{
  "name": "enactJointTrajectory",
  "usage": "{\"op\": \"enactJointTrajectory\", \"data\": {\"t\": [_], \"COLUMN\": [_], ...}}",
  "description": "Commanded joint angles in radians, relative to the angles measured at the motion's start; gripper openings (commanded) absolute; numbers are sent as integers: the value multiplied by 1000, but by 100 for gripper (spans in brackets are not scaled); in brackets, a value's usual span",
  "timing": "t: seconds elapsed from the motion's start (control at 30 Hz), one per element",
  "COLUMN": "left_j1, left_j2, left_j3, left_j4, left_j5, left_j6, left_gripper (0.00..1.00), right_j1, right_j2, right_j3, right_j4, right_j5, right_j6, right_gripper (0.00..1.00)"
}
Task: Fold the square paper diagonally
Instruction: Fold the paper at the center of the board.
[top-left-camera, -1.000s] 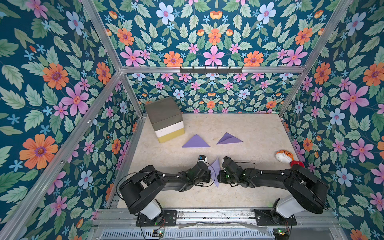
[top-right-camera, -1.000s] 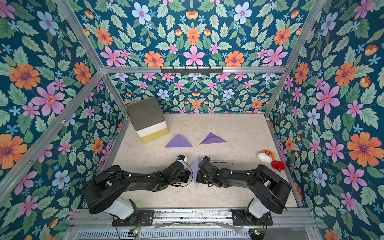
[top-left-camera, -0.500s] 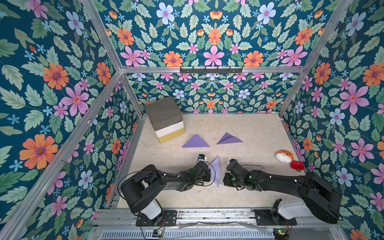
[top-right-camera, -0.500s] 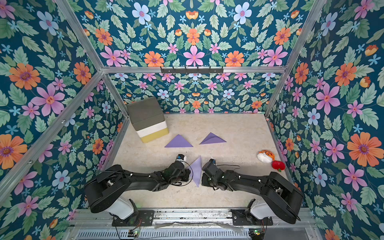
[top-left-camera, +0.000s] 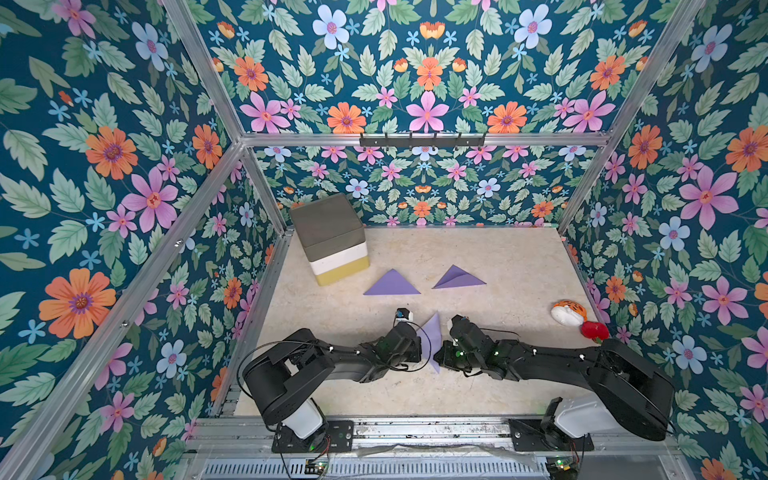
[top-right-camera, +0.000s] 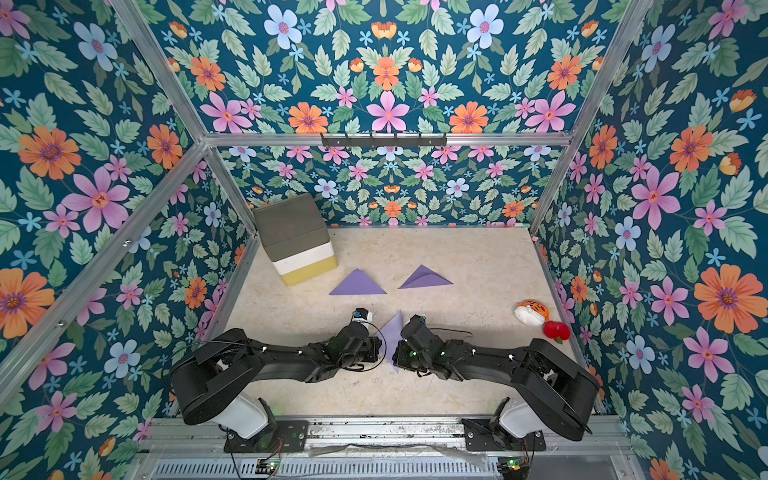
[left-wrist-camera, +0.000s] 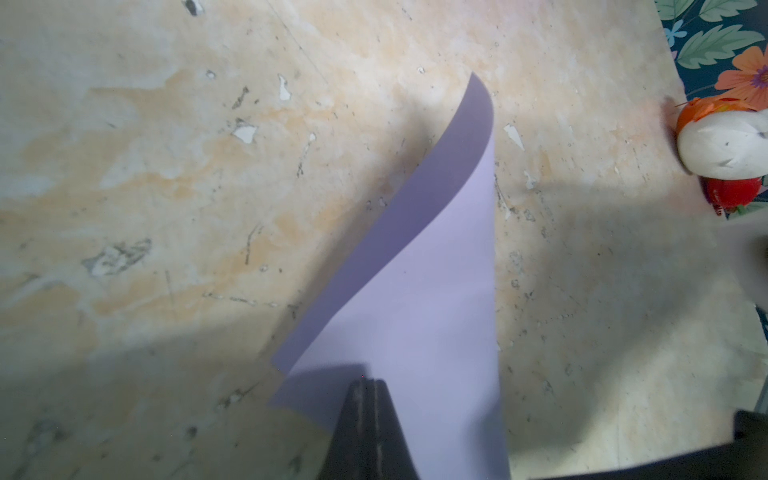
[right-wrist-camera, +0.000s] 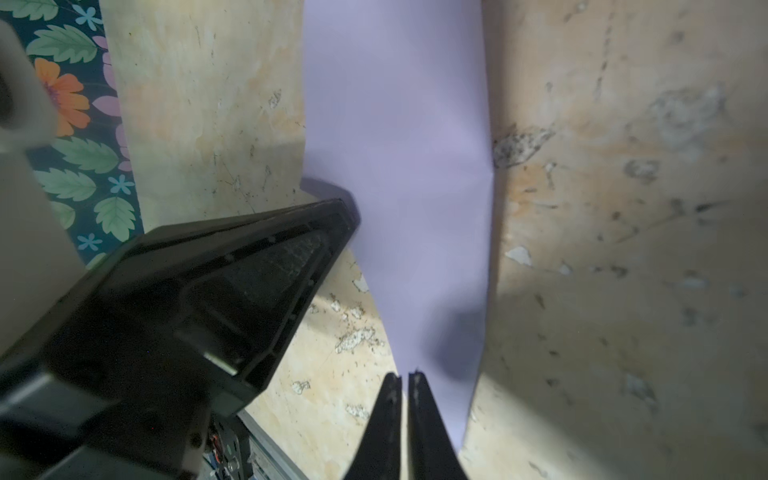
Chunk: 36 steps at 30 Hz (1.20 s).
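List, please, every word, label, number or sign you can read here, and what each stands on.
None: no view shows legible text.
The small white-and-blue object may carry a marking, but it is too small to read.
The purple paper, folded triangles and stacked blocks show no print.

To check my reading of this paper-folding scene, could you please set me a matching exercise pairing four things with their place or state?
Things
1. foam block stack
2. purple sheet
3. red toy
4. left pincer

Places or states
A. shut, tip at the sheet
B. in a far corner of the table
C. curled, with one edge lifted
D. beside the orange-striped toy

Pairs: 1-B, 2-C, 3-D, 4-A
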Motion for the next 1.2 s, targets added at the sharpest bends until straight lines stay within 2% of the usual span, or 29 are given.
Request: {"op": "enactJointTrajectory", "data": {"t": [0.0, 0.4, 0.73, 0.93, 1.07, 1.17], "left_j1": [3, 2, 3, 1, 1, 3], "left_j2": [16, 25, 29, 28, 33, 34], "left_j3": [-16, -18, -23, -26, -21, -21], "left_j4": [-232, -265, -267, -249, -250, -253], "left_j5": [-1, -53, -70, -49, -46, -46], "left_j6": [-7, -38, -50, -47, -48, -50], "left_gripper": [0, 0, 0, 0, 0, 0], "right_j1": [1, 21, 36, 31, 22, 22], "right_j2": [17, 0, -159, -199, -135, -72], "right_j3": [0, -65, -83, -57, -30, -4], "right_j4": [39, -103, -247, -118, -9, -2], "right_j5": [-20, 26, 98, 77, 29, 11], "right_j6": [13, 27, 21, 43, 60, 58], "right_gripper": [11, 9, 10, 11, 10, 9]}}
